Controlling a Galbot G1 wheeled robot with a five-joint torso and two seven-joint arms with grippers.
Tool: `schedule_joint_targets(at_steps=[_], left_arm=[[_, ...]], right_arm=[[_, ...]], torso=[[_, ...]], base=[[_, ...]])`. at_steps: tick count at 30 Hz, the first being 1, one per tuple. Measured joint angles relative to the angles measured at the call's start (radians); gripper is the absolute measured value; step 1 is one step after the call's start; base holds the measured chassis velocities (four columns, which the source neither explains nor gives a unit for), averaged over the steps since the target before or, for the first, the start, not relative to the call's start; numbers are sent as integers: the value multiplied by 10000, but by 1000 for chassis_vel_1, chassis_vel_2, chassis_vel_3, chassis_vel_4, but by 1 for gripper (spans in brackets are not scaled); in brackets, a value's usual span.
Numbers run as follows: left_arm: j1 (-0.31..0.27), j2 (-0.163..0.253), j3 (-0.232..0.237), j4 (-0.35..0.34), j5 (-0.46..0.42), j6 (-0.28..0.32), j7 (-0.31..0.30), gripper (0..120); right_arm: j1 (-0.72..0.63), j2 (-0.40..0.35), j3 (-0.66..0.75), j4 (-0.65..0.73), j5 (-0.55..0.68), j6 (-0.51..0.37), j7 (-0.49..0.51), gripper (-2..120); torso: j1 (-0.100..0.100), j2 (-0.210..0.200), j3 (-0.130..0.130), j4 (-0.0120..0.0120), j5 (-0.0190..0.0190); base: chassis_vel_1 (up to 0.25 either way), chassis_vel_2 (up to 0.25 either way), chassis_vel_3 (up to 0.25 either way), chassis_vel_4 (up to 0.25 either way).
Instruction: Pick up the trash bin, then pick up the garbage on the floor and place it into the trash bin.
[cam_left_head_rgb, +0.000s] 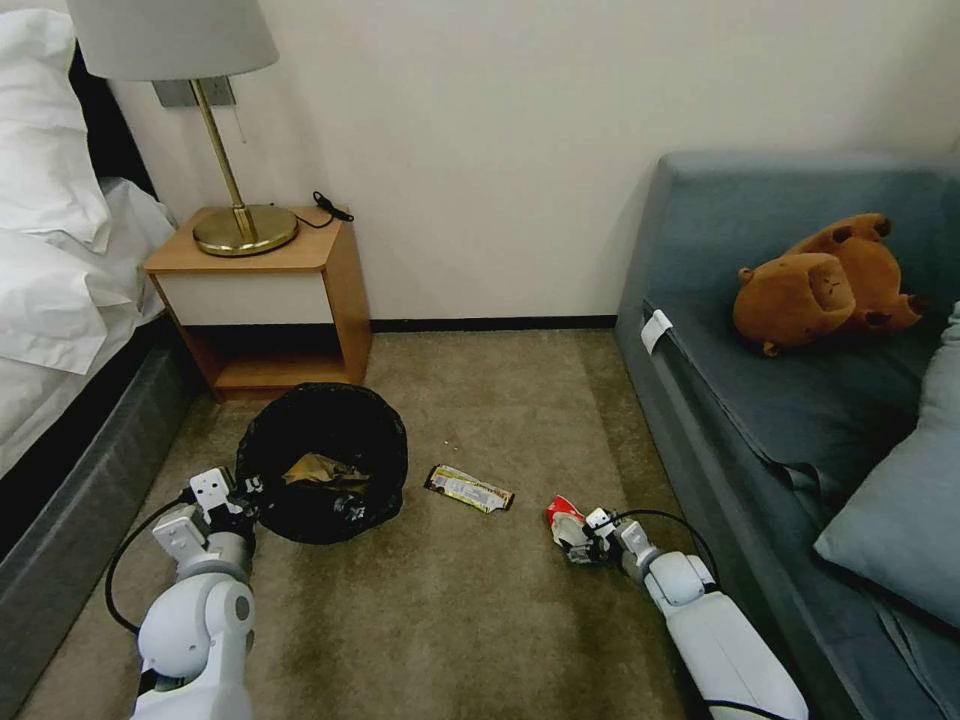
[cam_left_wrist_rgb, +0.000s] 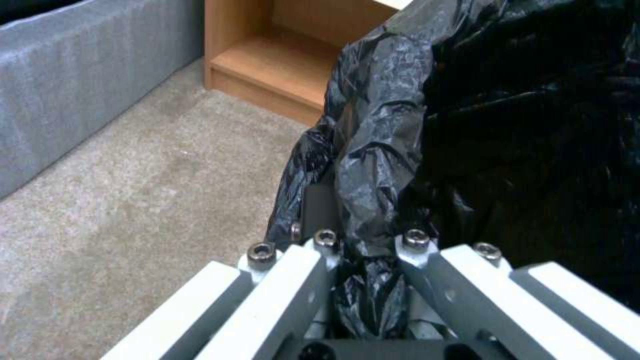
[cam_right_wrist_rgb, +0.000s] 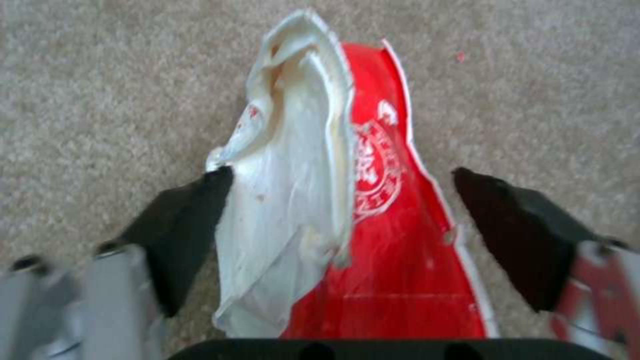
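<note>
Our left gripper (cam_left_wrist_rgb: 370, 250) pinches the black crinkly bag rim of the round trash bin (cam_left_head_rgb: 322, 460). Our right gripper (cam_right_wrist_rgb: 340, 220) sits open around the red-white wrapper (cam_right_wrist_rgb: 373, 235) on beige carpet (cam_left_head_rgb: 480, 600).

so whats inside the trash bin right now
Inside the trash bin, crumpled brown paper lies on the black bag. The dark liner folds hide whatever lies deeper, so other pieces can't be ruled out.

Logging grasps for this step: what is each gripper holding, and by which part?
Left gripper is shut on the bin at its bag-covered rim. Right gripper holds nothing: its open fingers straddle the red-white wrapper.
</note>
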Motion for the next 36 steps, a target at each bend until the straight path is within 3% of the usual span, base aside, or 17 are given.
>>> schedule_joint_targets(at_steps=[8,12,15,17,21,22,36], left_arm=[[24,-21,29,-19,26,0,-39,1],[-2,-26,42,-29,40,7,-66,1],[-5,-26,43,-30,41,8,-68,1],[-33,-39,70,-32,63,19,-93,1],[-38,-55,82,-31,85,21,-97,1],[-63,-82,131,-31,115,22,-101,1],[-10,-102,129,-23,126,-1,-100,1]], right_arm=[[-23,87,115,-212,-17,320,-4,63],[-39,116,155,-256,-26,414,-5,46],[-40,118,159,-259,-27,422,-5,45],[-50,150,223,-273,-29,482,-5,25],[-57,167,238,-273,-31,493,-5,13],[-64,241,275,-280,-33,558,19,5],[-238,282,302,-126,44,866,324,0]], torso=[[0,0,0,0,0],[0,0,0,0,0],[0,0,0,0,0],[0,0,0,0,-1],[0,0,0,0,-1],[0,0,0,0,-1],[0,0,0,0,-1]], base=[[0,0,0,0],[0,0,0,0],[0,0,0,0],[0,0,0,0],[0,0,0,0],[0,0,0,0],[0,0,0,0]])
